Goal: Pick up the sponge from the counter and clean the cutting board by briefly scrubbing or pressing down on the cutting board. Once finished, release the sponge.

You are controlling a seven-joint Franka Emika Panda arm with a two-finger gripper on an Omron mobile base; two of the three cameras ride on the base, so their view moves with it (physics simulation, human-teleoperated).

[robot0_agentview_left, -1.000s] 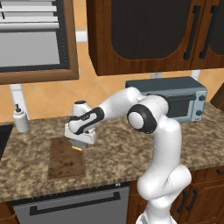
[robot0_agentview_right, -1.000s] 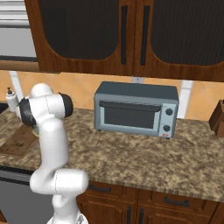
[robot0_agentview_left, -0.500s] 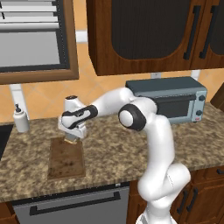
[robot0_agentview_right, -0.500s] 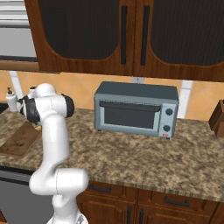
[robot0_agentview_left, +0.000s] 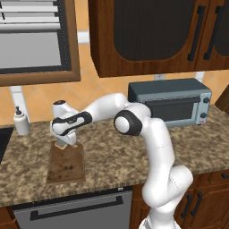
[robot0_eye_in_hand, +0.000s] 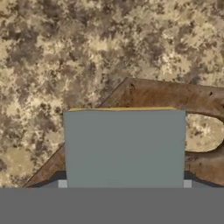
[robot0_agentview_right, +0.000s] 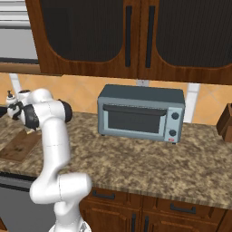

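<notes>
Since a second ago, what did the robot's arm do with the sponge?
The arm swung left along the counter, carrying the sponge from the cutting board's right edge to over its far end. The gripper kept the sponge in its jaws throughout. The board shifted slightly left; the toaster oven and soap bottle did not move.

Grey toaster oven (robot0_agentview_left: 172,103) against the wall, dark wood cabinets (robot0_agentview_right: 136,38) above; white soap bottle (robot0_agentview_left: 20,121) far left.

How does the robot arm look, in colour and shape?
The arm is glossy white, built of rounded tubular links with dark round joint caps. A dark band sits near the wrist, just before the gripper. No cables or markings show.
</notes>
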